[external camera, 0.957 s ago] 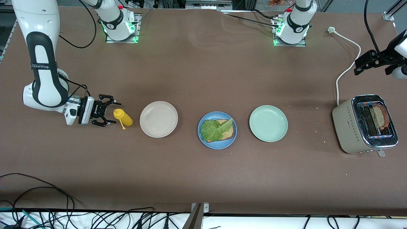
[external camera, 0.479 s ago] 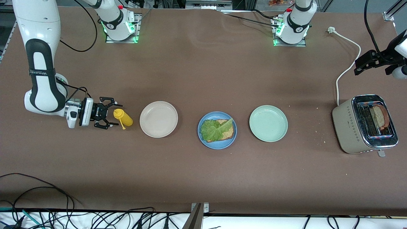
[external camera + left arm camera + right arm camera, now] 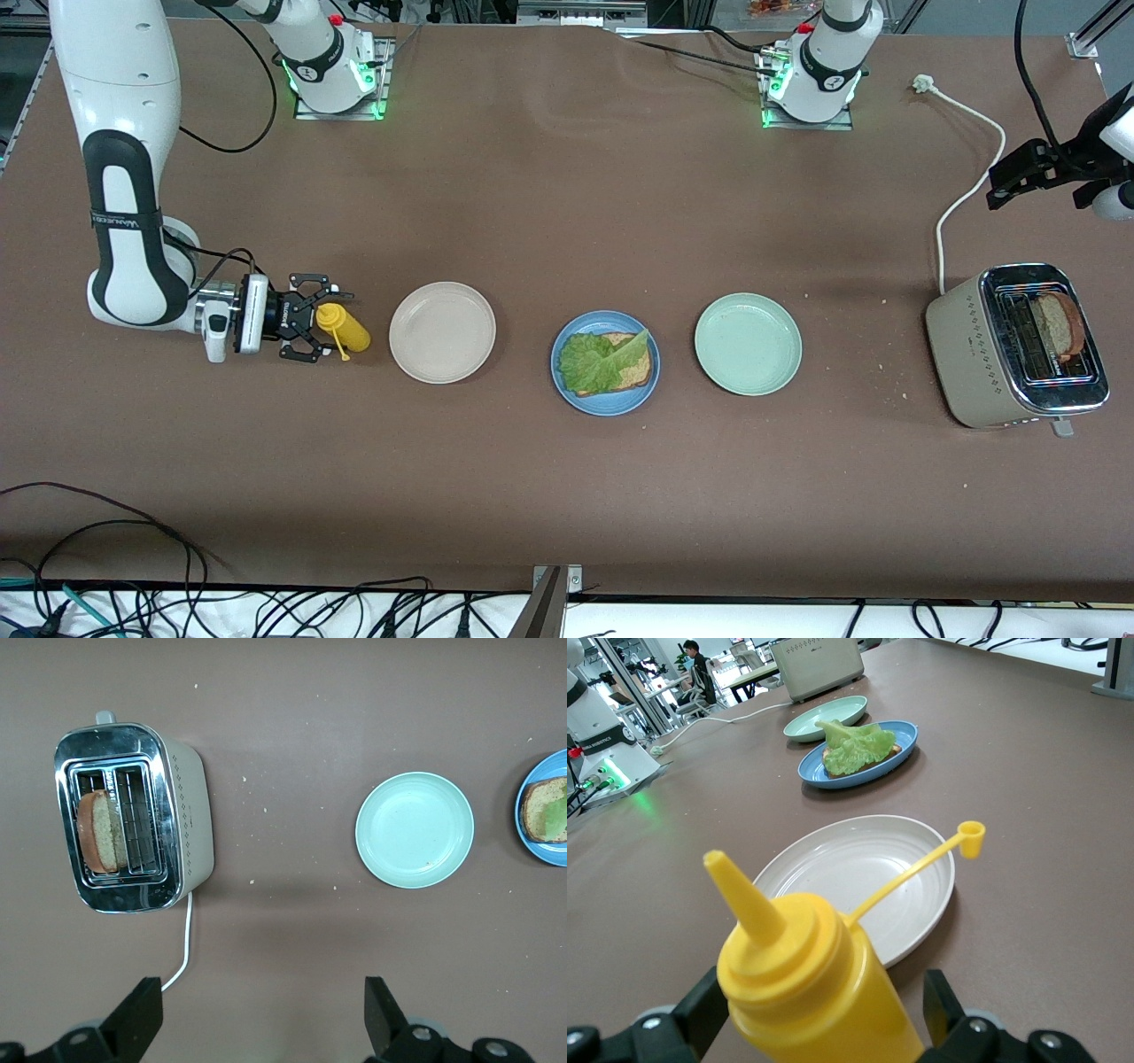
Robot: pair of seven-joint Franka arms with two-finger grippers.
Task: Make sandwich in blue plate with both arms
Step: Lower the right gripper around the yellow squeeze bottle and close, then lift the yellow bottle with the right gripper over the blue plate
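Observation:
The blue plate [image 3: 605, 406] lies at the table's middle with one brown bread slice [image 3: 641, 369] on it and a green lettuce leaf [image 3: 592, 361] on top. A second slice [image 3: 1059, 325] stands in the toaster [image 3: 979, 354]. My right gripper [image 3: 323, 324] is open, its fingers on either side of the upper part of a yellow squeeze bottle [image 3: 350, 330]. In the right wrist view the bottle [image 3: 815, 983] fills the gap of the gripper [image 3: 824, 1010]. My left gripper [image 3: 997, 184] is open and empty, high up beside the toaster, and also shows in the left wrist view [image 3: 261, 1019].
A beige plate [image 3: 442, 332] lies between the bottle and the blue plate. A pale green plate [image 3: 748, 344] lies between the blue plate and the toaster. The toaster's white cord [image 3: 970, 190] runs toward the left arm's base. Cables hang at the table's front edge.
My right gripper has moved toward the yellow bottle, and its open fingers now stand around the bottle's top. The left arm has not moved.

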